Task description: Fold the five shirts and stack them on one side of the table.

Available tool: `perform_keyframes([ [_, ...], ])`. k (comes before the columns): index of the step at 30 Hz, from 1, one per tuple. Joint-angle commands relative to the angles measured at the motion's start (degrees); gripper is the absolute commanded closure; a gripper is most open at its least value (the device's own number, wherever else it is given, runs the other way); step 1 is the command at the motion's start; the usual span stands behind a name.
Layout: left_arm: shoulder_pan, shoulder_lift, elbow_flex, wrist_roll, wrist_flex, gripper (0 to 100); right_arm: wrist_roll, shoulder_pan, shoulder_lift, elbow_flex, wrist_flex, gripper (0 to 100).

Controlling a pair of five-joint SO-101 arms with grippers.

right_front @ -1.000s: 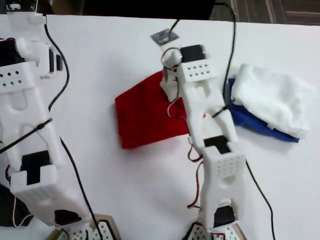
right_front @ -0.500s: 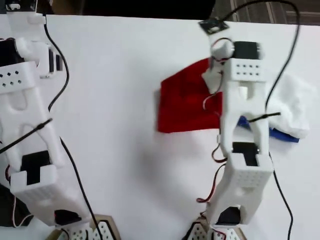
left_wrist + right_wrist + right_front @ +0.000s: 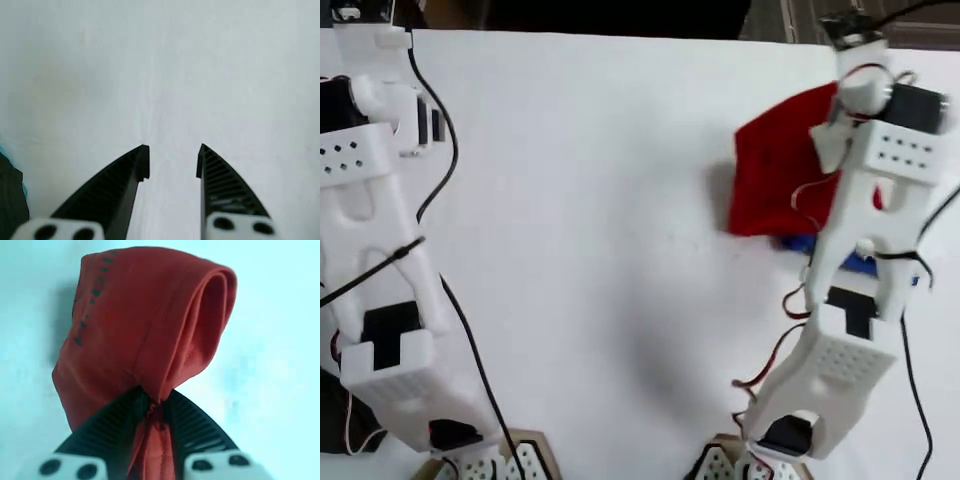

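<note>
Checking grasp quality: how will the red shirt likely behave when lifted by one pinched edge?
Probably floppy: the red shirt bulges in a soft, rounded fold from the right gripper. Likely light, since the cloth layers look thin. The loose layers may sag or slide apart.

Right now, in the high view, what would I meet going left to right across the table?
White plastic left arm → bare white table top → folded red fabric shirt. The white right arm and blue cloth overlap the shirt, so unplaced.
</note>
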Motion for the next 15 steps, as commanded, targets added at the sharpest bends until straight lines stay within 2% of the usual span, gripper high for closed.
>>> perform_keyframes([
  [1, -0.3, -3.5, -1.8, 0.1, -0.2, 82, 1.9, 4.1, -4.2, -3.9, -0.3, 97.5],
  [6, -0.3, -3.4, -1.8, 0.1, -0.2, 82, 3.2, 7.8, -2.5, -3.9, -3.8, 97.5],
  [15, -0.2, -3.4, -1.8, 0.2, 0.2, 82, 5.3, 13.7, 11.7, -4.3, -12.0, 97.5],
])
